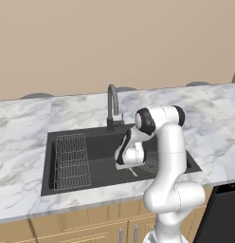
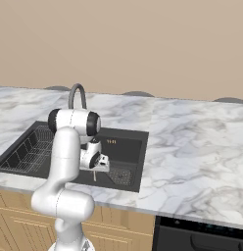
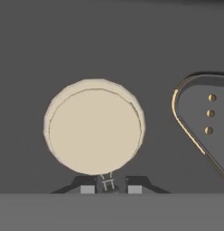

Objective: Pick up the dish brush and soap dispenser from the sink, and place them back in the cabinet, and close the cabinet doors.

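The dish brush [image 3: 95, 127] fills the middle of the hand view with its round cream head, on the dark floor of the sink [image 1: 98, 152]. Its thin pale handle runs back between the fingertips of my gripper [image 3: 109, 187], which is open around it. From the left base view the gripper [image 1: 125, 164] is down inside the basin, right of centre, with the pale handle [image 1: 132, 171] poking out below it. The right base view has the gripper [image 2: 96, 169] low in the sink [image 2: 131, 147] too. The soap dispenser is out of view; the cabinet and its doors show below the counter.
A wire rack [image 1: 71, 161] takes up the sink's left half. The dark gooseneck faucet [image 1: 112, 107] rises behind the basin. A round drain [image 1: 150, 165] with a gold-rimmed plate [image 3: 206, 117] lies just right of the brush. Marble counter [image 1: 209, 118] surrounds the sink.
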Robot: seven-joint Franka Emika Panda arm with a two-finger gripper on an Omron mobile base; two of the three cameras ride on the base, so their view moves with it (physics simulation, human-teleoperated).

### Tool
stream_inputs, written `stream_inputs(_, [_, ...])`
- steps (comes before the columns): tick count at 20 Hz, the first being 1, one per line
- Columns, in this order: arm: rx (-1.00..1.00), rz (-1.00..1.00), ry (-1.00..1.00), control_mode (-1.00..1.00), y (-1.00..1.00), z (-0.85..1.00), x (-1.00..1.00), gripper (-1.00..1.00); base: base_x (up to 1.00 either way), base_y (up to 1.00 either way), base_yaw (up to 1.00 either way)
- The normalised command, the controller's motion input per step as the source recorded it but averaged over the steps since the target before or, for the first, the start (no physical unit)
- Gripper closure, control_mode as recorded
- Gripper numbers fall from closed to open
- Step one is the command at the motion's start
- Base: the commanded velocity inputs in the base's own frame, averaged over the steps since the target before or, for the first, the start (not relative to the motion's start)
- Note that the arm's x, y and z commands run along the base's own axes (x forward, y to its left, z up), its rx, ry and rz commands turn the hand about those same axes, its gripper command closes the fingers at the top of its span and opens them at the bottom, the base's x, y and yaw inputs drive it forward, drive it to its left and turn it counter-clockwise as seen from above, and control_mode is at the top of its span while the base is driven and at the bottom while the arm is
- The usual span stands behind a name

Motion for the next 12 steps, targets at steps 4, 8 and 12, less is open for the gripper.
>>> stream_inputs(4, [0.00, 0.00, 0.00, -1.00, 0.00, 0.00, 0.00, 1.00, 0.00, 0.00, 0.00])
stream_inputs(8, [0.00, 0.00, 0.00, -1.00, 0.00, 0.36, 0.00, 1.00, 0.00, 0.00, 0.00])
stream_inputs(12, [-0.01, 0.00, 0.00, -1.00, 0.00, 0.53, 0.00, 1.00, 0.00, 0.00, 0.00])
